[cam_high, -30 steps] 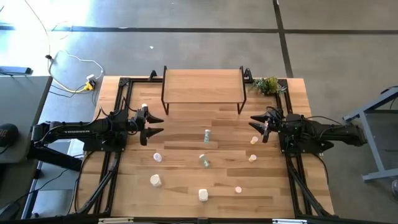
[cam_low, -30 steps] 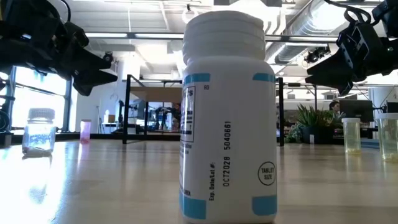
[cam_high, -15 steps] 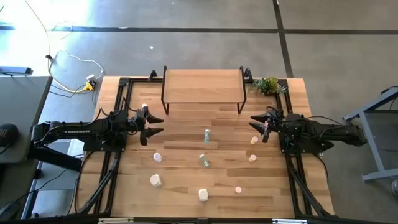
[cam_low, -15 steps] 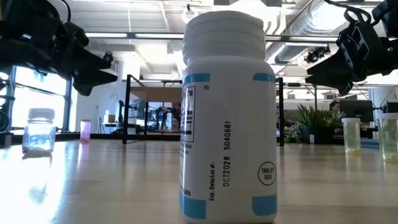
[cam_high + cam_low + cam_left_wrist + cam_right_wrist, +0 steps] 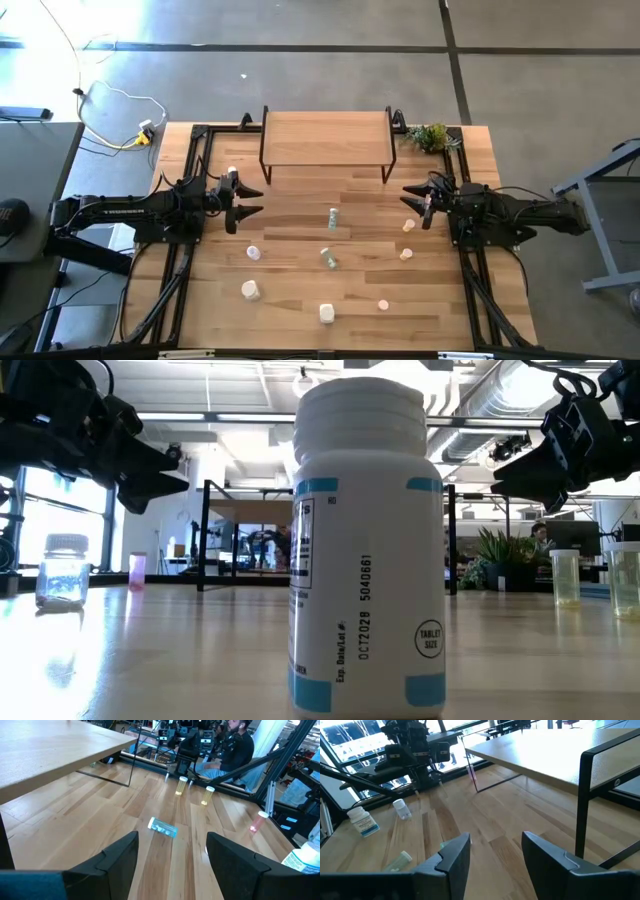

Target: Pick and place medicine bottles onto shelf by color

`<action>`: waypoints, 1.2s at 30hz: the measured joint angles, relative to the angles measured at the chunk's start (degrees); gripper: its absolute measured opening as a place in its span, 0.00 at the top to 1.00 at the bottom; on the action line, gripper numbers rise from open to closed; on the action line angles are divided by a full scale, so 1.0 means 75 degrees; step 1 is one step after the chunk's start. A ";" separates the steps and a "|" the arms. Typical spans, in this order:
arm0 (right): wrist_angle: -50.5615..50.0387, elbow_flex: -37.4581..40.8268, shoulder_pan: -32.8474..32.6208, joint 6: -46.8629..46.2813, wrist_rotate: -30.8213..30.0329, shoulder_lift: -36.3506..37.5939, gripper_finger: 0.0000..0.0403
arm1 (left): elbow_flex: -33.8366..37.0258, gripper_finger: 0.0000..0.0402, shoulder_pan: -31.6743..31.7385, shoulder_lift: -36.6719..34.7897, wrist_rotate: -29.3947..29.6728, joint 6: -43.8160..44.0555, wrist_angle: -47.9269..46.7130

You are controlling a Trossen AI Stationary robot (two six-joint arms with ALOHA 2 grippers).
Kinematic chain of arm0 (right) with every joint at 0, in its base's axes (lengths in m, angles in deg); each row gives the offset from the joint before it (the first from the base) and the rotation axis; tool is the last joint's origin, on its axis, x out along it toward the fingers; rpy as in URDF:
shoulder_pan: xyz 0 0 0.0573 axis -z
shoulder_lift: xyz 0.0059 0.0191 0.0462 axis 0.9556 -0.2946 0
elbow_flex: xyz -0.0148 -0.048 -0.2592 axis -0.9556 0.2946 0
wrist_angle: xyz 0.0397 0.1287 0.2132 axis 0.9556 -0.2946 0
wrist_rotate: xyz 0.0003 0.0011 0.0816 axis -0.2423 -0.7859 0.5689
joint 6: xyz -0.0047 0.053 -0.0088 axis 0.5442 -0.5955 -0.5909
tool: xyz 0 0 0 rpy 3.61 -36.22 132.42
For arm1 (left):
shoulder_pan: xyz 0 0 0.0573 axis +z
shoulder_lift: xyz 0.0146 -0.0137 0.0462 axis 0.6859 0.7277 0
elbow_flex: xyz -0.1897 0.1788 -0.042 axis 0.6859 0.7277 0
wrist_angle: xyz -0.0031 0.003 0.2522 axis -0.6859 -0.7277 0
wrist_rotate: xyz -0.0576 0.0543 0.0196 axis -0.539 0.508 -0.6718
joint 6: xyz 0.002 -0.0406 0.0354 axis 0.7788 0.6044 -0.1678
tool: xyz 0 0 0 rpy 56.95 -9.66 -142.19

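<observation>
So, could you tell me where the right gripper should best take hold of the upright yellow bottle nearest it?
Probably around the body of the yellow bottle, just under the cap. It stands upright with bare table around it, so the open right gripper could likely come down from above, fingers either side.

From my station I see the wooden table (image 5: 300, 300) sitting on a grey concrete floor (image 5: 300, 80) crossed by dark seams. A yellow cable (image 5: 120, 135) trails beside the table's far left corner. Beyond the table, an open office shows bright windows (image 5: 30, 510), ceiling ducts (image 5: 480, 400) and a seated person (image 5: 235, 752).
</observation>
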 joint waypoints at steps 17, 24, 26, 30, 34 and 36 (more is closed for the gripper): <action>-0.0001 -0.0001 0.0000 0.0000 -0.0001 0.0001 0.58 | 0.0000 0.44 0.0000 0.0001 0.0485 0.0394 0.0008; 0.0016 0.0001 0.0015 0.0158 -0.0181 0.0000 0.58 | 0.0002 0.44 -0.0001 0.0001 0.0782 0.0649 0.0008; 0.0019 0.0001 0.0015 0.0125 -0.0176 0.0001 0.58 | 0.0000 0.44 -0.0001 0.0001 0.0814 0.0651 0.0008; 0.0017 0.0001 0.0015 -0.0385 -0.0164 0.0001 0.58 | 0.0000 0.44 -0.0001 0.0001 0.0835 0.0661 0.0008; 0.0022 0.0001 0.0015 -0.0988 -0.0162 0.0001 0.58 | 0.0000 0.44 -0.0001 0.0001 0.0832 0.0431 0.0008; 0.0022 0.0001 0.0015 -0.1199 -0.0163 0.0001 0.58 | 0.0000 0.44 -0.0001 0.0001 0.0832 0.0279 0.0008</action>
